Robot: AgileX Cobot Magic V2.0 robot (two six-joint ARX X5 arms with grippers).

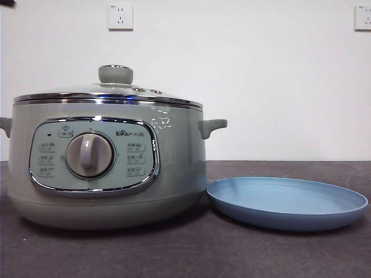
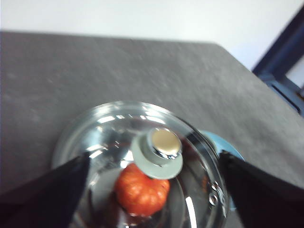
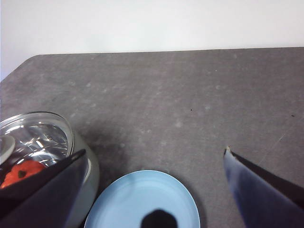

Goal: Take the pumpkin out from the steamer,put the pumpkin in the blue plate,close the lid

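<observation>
The sage-green steamer (image 1: pixel 104 168) stands on the left of the table with the glass lid (image 1: pixel 110 91) shut on it. The pumpkin (image 2: pixel 141 192) shows through the glass inside the pot, and also in the right wrist view (image 3: pixel 23 172). The empty blue plate (image 1: pixel 287 202) lies just right of the pot. My left gripper (image 2: pixel 154 156) is open and hangs above the lid's knob (image 2: pixel 159 149), apart from it. My right gripper (image 3: pixel 156 151) is open and empty above the plate (image 3: pixel 137 199).
The dark grey table (image 1: pixel 191 255) runs to a white wall with two sockets (image 1: pixel 120 16). A black arm tip (image 1: pixel 6 3) shows at the top left corner of the front view. A blue frame (image 2: pixel 285 57) stands beyond the table's edge.
</observation>
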